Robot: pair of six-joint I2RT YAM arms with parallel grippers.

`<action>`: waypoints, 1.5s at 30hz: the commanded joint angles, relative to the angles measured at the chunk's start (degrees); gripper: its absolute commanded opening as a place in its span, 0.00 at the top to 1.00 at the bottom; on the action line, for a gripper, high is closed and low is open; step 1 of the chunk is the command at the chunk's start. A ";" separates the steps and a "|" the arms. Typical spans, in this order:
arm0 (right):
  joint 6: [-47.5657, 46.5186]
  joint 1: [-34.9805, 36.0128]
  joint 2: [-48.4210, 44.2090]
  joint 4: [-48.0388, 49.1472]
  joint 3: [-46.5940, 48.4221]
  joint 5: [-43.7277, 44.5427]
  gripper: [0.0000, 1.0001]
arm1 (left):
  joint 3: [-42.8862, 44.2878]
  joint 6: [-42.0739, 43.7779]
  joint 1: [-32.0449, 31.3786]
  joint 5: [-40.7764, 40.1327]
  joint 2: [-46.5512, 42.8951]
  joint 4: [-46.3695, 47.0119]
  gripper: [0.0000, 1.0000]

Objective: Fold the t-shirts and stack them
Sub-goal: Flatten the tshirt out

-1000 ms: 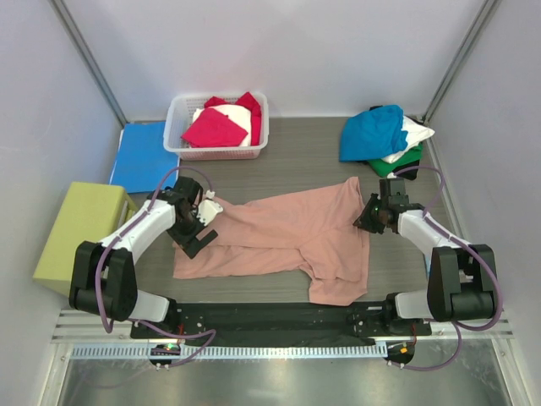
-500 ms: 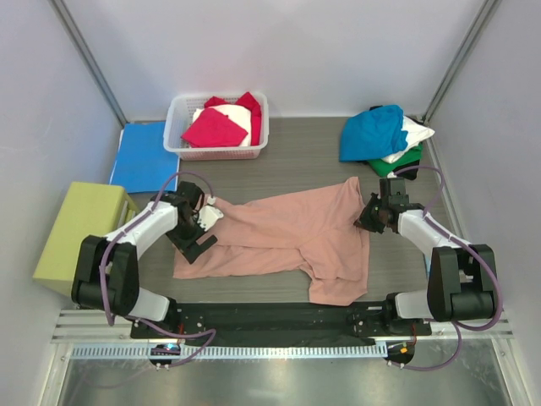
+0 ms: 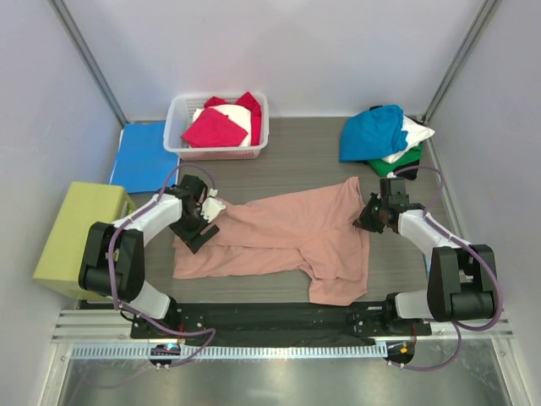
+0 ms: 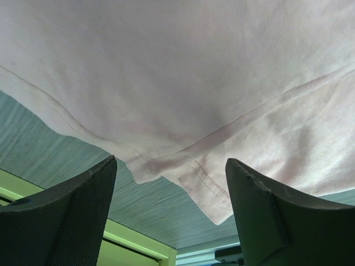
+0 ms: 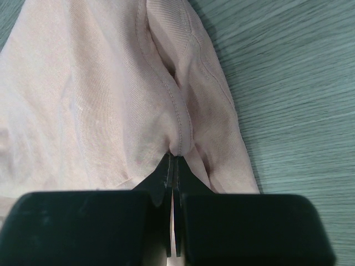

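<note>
Dusty-pink t-shirt [image 3: 287, 233] spread rumpled across the middle of the grey table [image 3: 304, 173], lying crosswise, its right part hanging down toward the near edge. At its left edge, the left gripper [image 3: 197, 222], low over the cloth. Seen from the left wrist: both fingers [image 4: 66, 221] set wide apart with nothing pinched, a stitched hem corner of the pink cloth lying in the gap ahead of them, bare tabletop under it, and a yellow-green strip at the bottom of the view. At the shirt's right edge, the right gripper [image 3: 370, 222]. Seen from the right wrist: jaws closed tight on a raised ridge of pink seam, cloth bunching up out of the pinch and fanning away to the left, bare tabletop to the right. At the far left of the table, a white basket [image 3: 177, 135] holding a folded magenta t-shirt [image 3: 213, 128] on top of white cloth [image 3: 235, 117] and red cloth [image 3: 247, 103]. At the far right, a loose heap well apart from the pink one: teal-blue t-shirt [image 3: 372, 131] on top, white t-shirt [image 3: 416, 132] poking out at the right, green t-shirt [image 3: 399, 157] underneath. Just left of the basket, a flat blue folder [image 3: 139, 156]; nearer, beside the left arm, a yellow-green box [image 3: 80, 233].
</note>
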 commanded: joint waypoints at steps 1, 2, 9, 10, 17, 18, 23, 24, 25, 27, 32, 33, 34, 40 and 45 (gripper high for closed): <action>-0.19 0.20 -1.56 1.94 0.48 -0.78 0.99 | 2.35 -1.42 0.07 1.99 -1.76 1.57 0.20; -0.19 0.20 -1.64 1.94 0.48 -0.78 0.99 | 2.17 -1.59 0.07 2.00 -1.42 1.57 0.21; -0.54 0.20 -2.17 1.67 0.74 -0.60 0.99 | -1.43 -0.37 0.68 0.15 0.87 4.91 0.34; -0.63 0.20 -2.17 1.59 0.74 -0.60 0.99 | -1.52 -0.28 0.95 0.07 1.05 5.09 0.38; -0.71 0.29 -1.82 1.67 0.66 -0.43 0.99 | -1.35 1.22 3.49 0.15 0.96 4.92 0.46; -0.71 0.20 -1.82 1.59 0.66 -0.51 0.99 | -1.17 1.22 3.58 0.33 1.05 4.91 0.47; -0.71 0.20 -1.82 1.76 0.57 -0.43 0.99 | -1.08 1.39 3.76 0.94 0.52 4.30 0.61; -0.71 0.20 -1.91 1.76 0.57 -0.51 0.99 | -0.82 1.39 3.76 0.94 0.61 4.30 0.68; -0.71 0.20 -1.82 1.76 0.57 -0.60 0.99 | -0.64 1.31 3.76 0.86 0.70 4.21 0.82; -0.63 0.29 -1.73 1.85 0.66 -0.52 0.99 | -0.29 1.04 3.76 0.94 0.78 3.86 0.95; -0.71 0.29 -1.99 1.67 0.83 -0.78 0.99 | -0.20 0.78 3.76 0.86 0.00 3.94 1.00; -0.71 0.20 -2.08 1.67 1.01 -0.95 0.99 | -0.12 0.95 3.85 0.77 -0.09 3.86 1.00; -0.63 0.20 -2.17 1.59 1.09 -1.13 0.99 | -0.03 0.87 3.85 0.77 -0.27 3.77 1.00; -0.89 0.20 -3.58 -0.34 3.73 -2.36 0.99 | 1.90 1.48 3.85 -0.55 -2.46 1.84 1.00; -0.45 0.29 -7.53 -2.19 8.03 -2.62 0.99 | 6.56 1.57 3.94 -1.69 -4.75 -0.09 1.00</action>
